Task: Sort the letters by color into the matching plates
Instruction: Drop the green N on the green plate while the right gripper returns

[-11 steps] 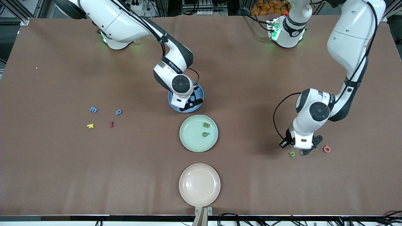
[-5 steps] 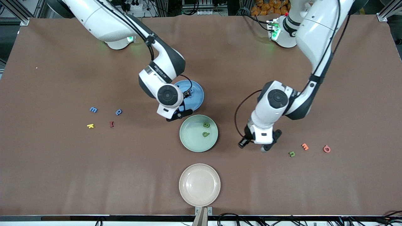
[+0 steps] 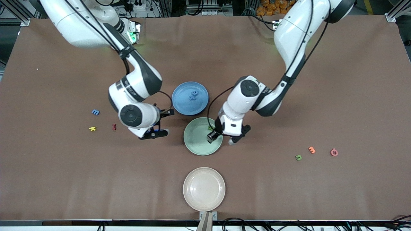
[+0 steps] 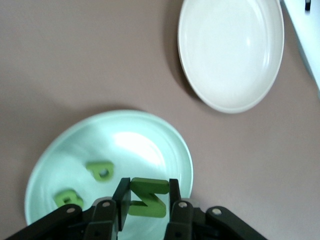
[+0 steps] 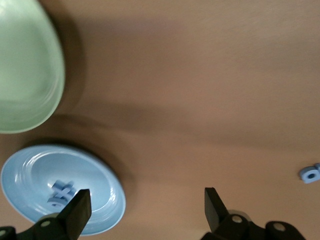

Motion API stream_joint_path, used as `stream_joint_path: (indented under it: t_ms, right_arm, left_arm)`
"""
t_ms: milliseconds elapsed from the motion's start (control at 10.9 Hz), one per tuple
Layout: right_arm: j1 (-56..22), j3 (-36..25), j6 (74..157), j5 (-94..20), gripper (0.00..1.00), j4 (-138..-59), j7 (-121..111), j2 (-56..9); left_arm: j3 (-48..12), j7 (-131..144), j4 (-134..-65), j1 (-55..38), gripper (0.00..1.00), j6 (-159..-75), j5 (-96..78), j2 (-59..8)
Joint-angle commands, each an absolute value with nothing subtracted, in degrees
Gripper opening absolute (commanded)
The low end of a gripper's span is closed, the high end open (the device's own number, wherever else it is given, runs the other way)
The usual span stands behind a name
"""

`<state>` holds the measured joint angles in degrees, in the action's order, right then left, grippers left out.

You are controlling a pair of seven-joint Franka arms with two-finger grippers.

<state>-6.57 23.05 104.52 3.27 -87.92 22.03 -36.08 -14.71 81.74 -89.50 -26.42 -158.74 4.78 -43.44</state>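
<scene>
Over the green plate, near the middle of the worktop, our left gripper pinches a green letter. 2 green letters already lie there, and 1 more waits toward the left arm's end. Our right gripper hangs with fingers spread, empty, between the blue plate and the blue letter. We judge roughly half is done.

Left gripper raised with fingers clamped on a green letter, right gripper fingers spread wide, both arms extended mid-table
</scene>
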Motion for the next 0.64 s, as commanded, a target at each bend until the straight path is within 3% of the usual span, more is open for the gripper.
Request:
stream_joint_path:
  t_ms: [0,92,276,553]
  right_arm:
    - [-1.1,23.0,102.6,3.9,1.0,-88.1,22.3,-34.3]
    - [1.8,23.2,102.1,4.4,1.0,-89.8,21.4,-32.4]
    - [6.7,23.0,103.0,4.5,1.0,-95.8,16.2,-28.1]
    - [8.6,18.2,103.9,4.7,1.0,-99.0,4.9,-26.2]
  left_arm:
    - [-12.2,81.7,-86.7,-30.0,0.73,-160.3,4.1,-44.9]
    - [-11.9,81.3,-86.8,-30.1,1.0,-160.3,6.8,-44.7]
    - [-11.2,81.4,-87.3,-29.3,1.0,-158.8,8.8,-43.9]
    - [-4.0,72.1,-87.5,-25.8,1.0,-146.1,9.9,-43.8]
